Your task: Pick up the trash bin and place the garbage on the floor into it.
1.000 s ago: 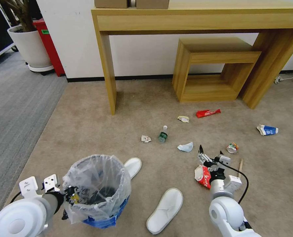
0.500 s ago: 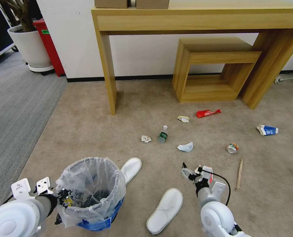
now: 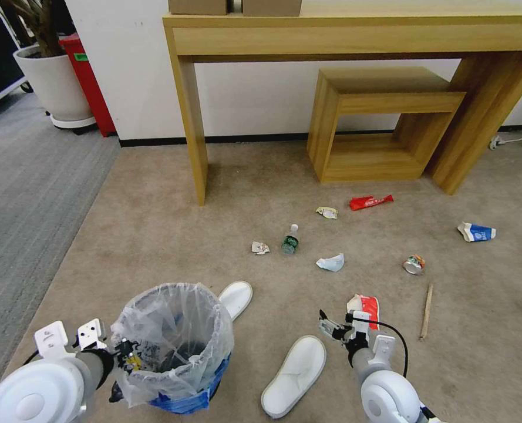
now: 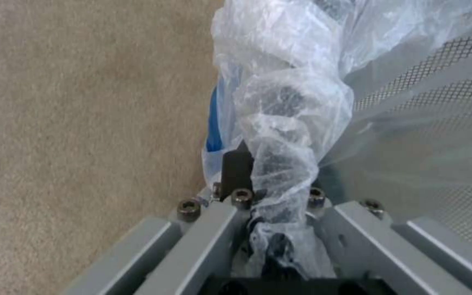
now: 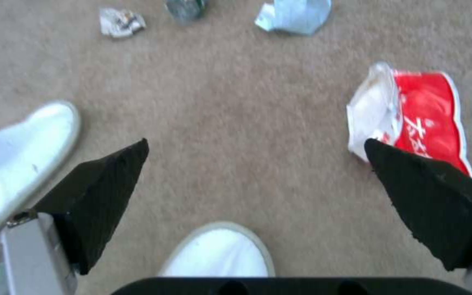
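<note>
Trash bin [image 3: 175, 346], clear bag liner, blue low on the wall, stands on the beige floor [image 3: 155, 223] at the near left. Left gripper [image 3: 121, 356] clamped on the bin's rim and a twist of the bag (left wrist view: crinkled plastic bunched between the closed fingers [image 4: 237, 170]).

Right gripper [image 5: 255, 159] spread wide, holding nothing, low over bare carpet. One black fingertip near a white slipper [image 5: 20, 151], the other at the edge of a red wrapper [image 5: 416, 119]; second slipper's toe [image 5: 219, 256] just beneath.

Outward on the floor: crumpled paper [image 3: 260, 248], small bottle [image 3: 290, 239], pale blue scrap [image 3: 331, 262], crushed can [image 3: 414, 264], wooden stick [image 3: 427, 302], blue-white carton [image 3: 477, 232], another red wrapper [image 3: 370, 202].

Wooden table [image 3: 354, 35] against the wall beyond.
</note>
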`<state>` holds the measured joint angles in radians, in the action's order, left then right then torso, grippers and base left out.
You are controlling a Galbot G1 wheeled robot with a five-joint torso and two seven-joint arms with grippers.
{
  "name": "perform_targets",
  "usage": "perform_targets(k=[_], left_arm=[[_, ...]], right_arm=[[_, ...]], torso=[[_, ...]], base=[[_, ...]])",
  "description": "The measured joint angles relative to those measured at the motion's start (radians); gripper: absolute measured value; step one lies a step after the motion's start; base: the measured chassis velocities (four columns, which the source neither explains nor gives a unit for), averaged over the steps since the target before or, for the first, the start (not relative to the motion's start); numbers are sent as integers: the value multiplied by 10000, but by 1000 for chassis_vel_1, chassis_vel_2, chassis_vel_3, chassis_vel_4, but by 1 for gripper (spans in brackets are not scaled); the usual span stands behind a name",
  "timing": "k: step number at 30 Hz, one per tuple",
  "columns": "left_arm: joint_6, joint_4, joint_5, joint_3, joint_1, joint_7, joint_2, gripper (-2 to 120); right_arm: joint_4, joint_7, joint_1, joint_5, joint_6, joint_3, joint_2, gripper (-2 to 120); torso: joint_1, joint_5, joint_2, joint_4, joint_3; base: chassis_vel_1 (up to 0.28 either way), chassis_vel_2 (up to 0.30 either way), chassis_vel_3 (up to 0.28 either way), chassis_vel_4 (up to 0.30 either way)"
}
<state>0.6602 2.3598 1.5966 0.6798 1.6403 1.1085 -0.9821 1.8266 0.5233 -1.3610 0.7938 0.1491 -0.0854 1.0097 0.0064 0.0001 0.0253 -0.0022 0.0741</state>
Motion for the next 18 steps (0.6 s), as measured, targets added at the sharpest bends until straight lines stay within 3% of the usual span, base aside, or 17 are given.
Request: perform_targets(k=[6,9,18], left_arm=[[-4,-36,-168,-139,74,-40,-77,0],[-17,-41,-255,-200,109,-47,-81,0],[-31,-52,-425,-333,226,-50,-113,0]], right_arm=[[-347,385,195,448,290,447,138,100],[-742,1011,548,1494,719,752,721,100],[-1135,1219,627,1751,870,838,1165,100]], torso=[[0,-1,-1,0,0],[0,1,-1,2,0],[0,-1,0,1,0]], base=[[0,0,0,0],[0,0,0,0],[0,0,0,0]])
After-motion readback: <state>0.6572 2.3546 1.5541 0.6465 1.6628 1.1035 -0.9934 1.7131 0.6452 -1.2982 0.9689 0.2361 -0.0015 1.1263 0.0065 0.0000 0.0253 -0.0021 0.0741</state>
